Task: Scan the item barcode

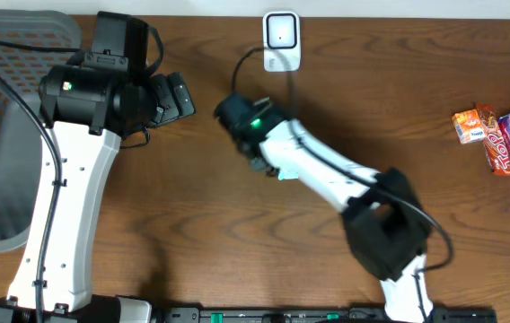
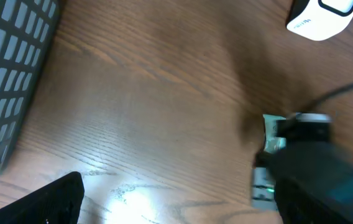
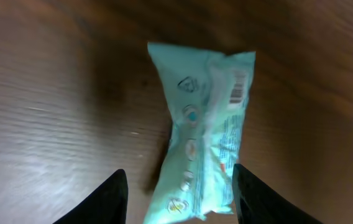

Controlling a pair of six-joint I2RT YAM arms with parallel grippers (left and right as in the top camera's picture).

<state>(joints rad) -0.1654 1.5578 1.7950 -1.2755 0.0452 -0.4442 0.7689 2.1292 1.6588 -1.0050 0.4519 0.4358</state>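
The right gripper (image 3: pixel 179 179) has its two black fingers spread apart, with nothing clamped between them. Its fingertips stand on either side of the near end of a pale mint-green soft plastic packet (image 3: pixel 201 124). The packet is in the air above the brown wooden worktop (image 3: pixel 52 93) near its middle, a little toward the far edge, with its printed barcode (image 3: pixel 238 87) facing up at the far right corner of the wrapper.

The packet looks light, limp and slick. A pinch at one end would likely let the rest droop and fold the code. It would be better to take it across its narrow width near the middle, clear of the barcode, with the jaws low enough to catch the filled body and not just the crimped seam.

The white box-shaped scanner (image 1: pixel 281 36) stands at the far edge of the worktop, near the packet. The left gripper (image 1: pixel 176 97) hangs wide open and empty toward the far left, beside a grey mesh basket (image 1: pixel 21 54).
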